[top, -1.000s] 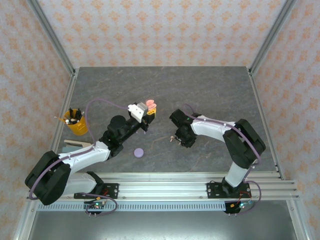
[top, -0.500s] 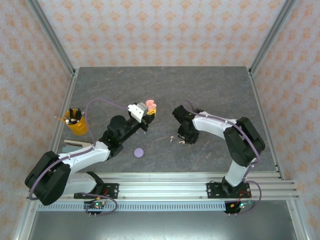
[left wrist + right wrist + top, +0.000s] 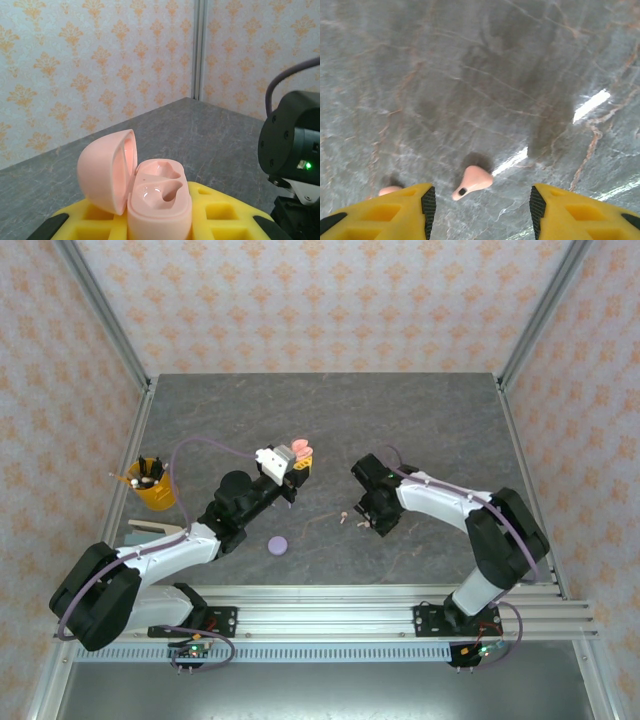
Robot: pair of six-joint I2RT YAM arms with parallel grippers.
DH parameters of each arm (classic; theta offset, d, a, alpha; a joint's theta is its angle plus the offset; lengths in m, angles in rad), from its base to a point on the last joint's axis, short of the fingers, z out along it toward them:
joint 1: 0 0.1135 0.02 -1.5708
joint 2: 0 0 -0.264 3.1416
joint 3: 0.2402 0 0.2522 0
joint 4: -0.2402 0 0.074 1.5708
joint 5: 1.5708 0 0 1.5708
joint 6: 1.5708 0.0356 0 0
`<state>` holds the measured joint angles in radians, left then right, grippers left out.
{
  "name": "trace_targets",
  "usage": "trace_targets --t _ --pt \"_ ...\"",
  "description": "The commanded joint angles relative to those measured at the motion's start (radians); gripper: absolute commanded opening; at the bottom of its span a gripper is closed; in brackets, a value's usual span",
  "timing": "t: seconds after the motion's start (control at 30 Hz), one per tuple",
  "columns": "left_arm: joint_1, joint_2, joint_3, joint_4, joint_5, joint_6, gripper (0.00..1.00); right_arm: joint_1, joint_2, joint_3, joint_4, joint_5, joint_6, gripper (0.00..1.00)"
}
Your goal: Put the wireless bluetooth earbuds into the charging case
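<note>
- Standing near the left edge of the worktop point(image 3: 420, 420), a yellow cup point(image 3: 150, 488) holds a few pens or similar sticks.
- The left arm reaches from its base diagonally toward the middle of the worktop.
- The left tool point(image 3: 297, 466) is clenched on a pink charging case point(image 3: 303, 451), which it holds raised off the worktop. In the left wrist view the left tool point(image 3: 160, 222) has its yellow pads against both sides of the pink charging case point(image 3: 160, 200).
- The case's lid stands hinged open to the left, and the two moulded wells in its base are bare.
- A lilac round case point(image 3: 278, 545) lies shut on the worktop, nearer the bases than the left tool and well apart from it.
- A pale pink earbud point(image 3: 344, 517) lies on the worktop between the two tools, just left of the right one.
- The right tool point(image 3: 372, 524) is released and points down close over the worktop.
- In the right wrist view the right tool point(image 3: 480, 202) has its yellow fingers spread, with the pale pink earbud point(image 3: 472, 181) lying loose on the stone just ahead of the gap.
- A second pale pink earbud point(image 3: 389, 190) peeks out from behind the finger on the left of that view.
</note>
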<state>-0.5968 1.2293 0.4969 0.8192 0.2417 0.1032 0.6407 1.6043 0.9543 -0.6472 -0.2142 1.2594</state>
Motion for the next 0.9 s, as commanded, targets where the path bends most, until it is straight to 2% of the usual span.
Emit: trace_targets --t 0.0,0.47,0.87 --pt "-0.006 -0.004 0.038 0.028 -0.014 -0.007 0.0 0.007 -0.017 -0.036 0.034 0.001 0.133 0.53" --pt "-0.007 0.001 0.04 0.026 -0.015 -0.007 0.0 0.011 0.025 -0.016 0.077 -0.014 0.169 0.51" --pt "-0.006 0.006 0.042 0.028 -0.014 -0.003 0.0 0.053 -0.009 -0.032 0.066 0.002 0.213 0.53"
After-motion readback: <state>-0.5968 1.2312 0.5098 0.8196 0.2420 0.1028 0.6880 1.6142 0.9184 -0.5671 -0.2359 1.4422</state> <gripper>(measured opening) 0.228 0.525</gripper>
